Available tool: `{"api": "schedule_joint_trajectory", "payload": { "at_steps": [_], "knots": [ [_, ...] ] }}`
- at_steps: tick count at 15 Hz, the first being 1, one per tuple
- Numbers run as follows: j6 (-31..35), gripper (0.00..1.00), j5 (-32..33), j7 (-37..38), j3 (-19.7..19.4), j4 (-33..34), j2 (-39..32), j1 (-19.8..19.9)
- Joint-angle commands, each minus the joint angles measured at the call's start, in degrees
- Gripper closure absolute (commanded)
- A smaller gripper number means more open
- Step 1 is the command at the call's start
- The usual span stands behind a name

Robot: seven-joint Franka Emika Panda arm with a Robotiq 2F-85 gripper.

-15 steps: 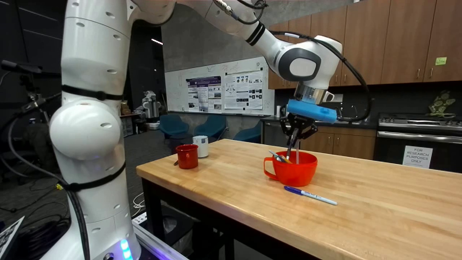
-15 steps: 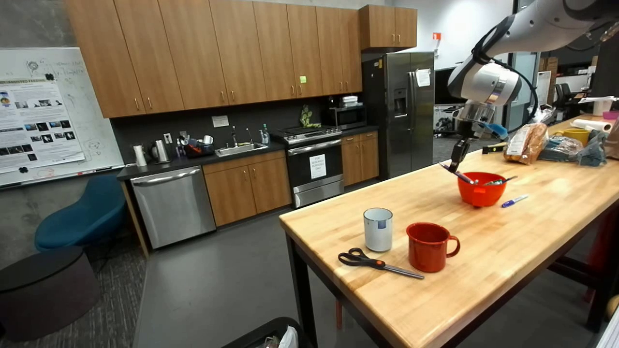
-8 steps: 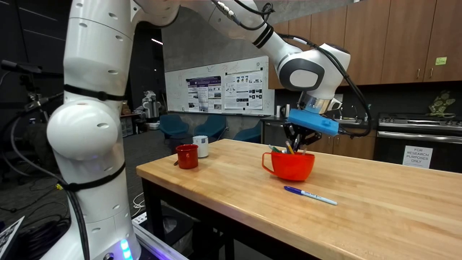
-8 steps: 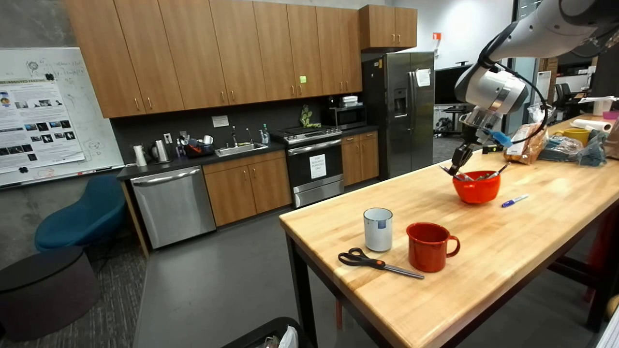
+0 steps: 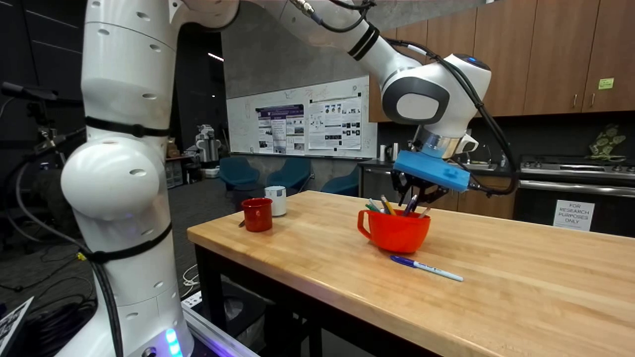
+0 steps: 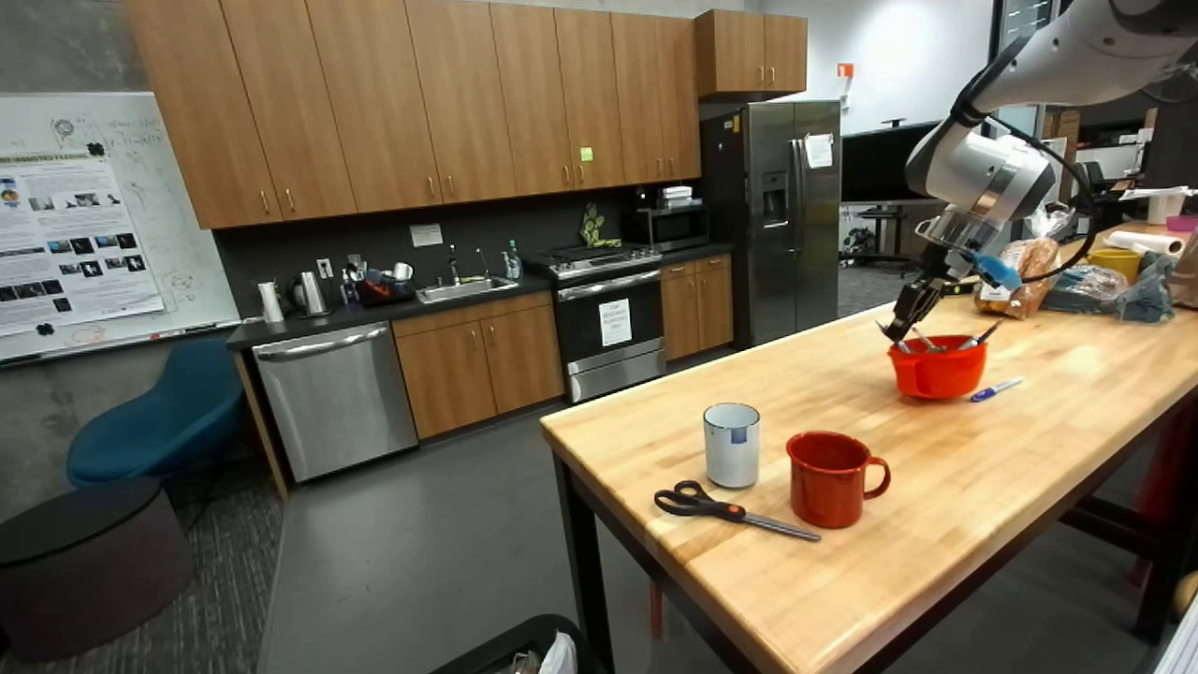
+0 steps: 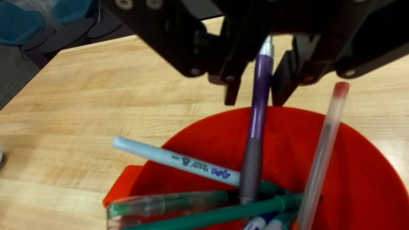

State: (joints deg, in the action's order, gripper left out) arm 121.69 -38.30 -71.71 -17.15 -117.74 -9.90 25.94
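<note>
Black-handled scissors (image 6: 737, 512) lie near a red mug (image 6: 827, 482).

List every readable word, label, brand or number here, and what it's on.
"FOR RESEARCH PURPOSES ONLY": paper sign on the oven.
"EXPO": inverted, on the pale marker in the red bowl.
"ASSISTED FEEDING": title end on the poster, apparently.
Too small or blurred: remaining text, including the whiteboard, fridge paper, sticky note, blue-capped pen.

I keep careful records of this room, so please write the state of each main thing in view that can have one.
Gripper, open
Purple pen, tilted, not clamped
Red bowl, uncovered, pens inside
Loose marker, lying, capped
Scissors, lying, seemingly closed
Red mug, upright
White cup, upright
Robot base light, lit blue
Cupboards, shut
Dishwasher, shut
Oven, shut
Fridge, shut
</note>
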Motion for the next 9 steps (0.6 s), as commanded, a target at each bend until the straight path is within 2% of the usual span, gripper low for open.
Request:
{"api": "schedule_joint_trajectory", "payload": {
  "at_steps": [1, 6, 8, 9],
  "knots": [
    [1.1, 0.35, -0.7, -0.2, 0.2, -3.9, 5.0, -1.3],
    [1.2, 0.02, -0.3, 3.1, 1.2, -3.1, 8.4, -4.7],
    [3.2, 0.00, 0.9, 8.2, 1.4, -3.0, 10.1, -6.4],
    [5.5, 0.00, 2.2, 13.7, 1.5, -3.0, 11.2, -7.2]
  ]
}}
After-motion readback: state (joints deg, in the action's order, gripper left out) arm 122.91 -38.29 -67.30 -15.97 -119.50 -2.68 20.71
